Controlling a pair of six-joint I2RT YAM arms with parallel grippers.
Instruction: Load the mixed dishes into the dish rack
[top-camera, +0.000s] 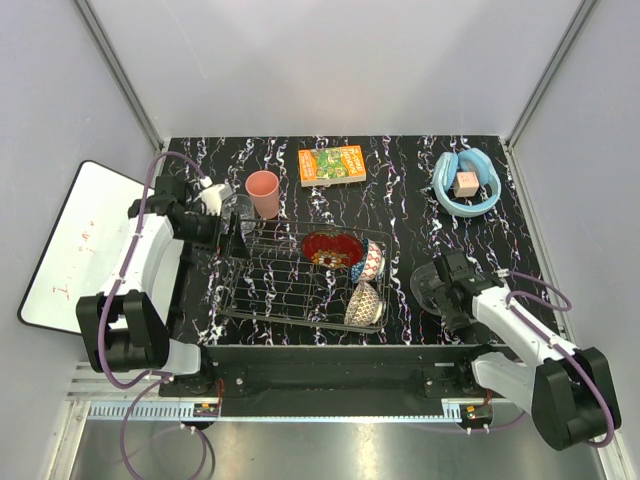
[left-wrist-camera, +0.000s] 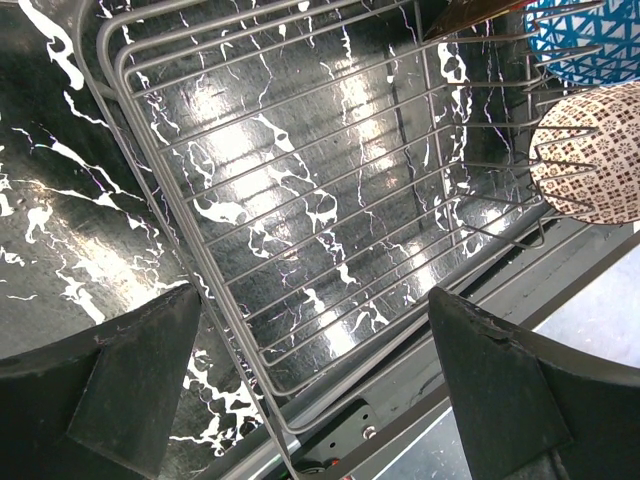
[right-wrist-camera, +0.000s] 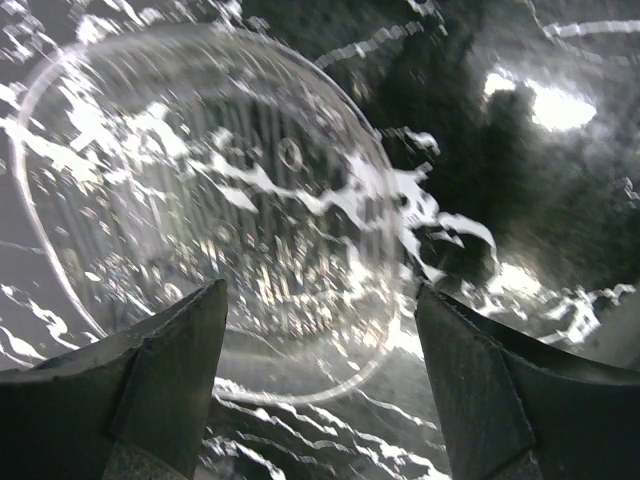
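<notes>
No legible text, orange-green box (top-camera: 332, 165) print perhaps lettering, unreadable

— Home kitchen?
— No, a robotics lab cell. Plain grey panel walls (top-camera: 330, 60) on aluminium posts (top-camera: 119, 70), black marbled tabletop (top-camera: 400, 205), two robot arms (top-camera: 148, 250) bolted along a metal rail (top-camera: 330, 407).
— Anything else lab-like?
— Whiteboard (top-camera: 75, 240) leaning at the left, purple cables (top-camera: 172, 154) looping off the arms.
</notes>
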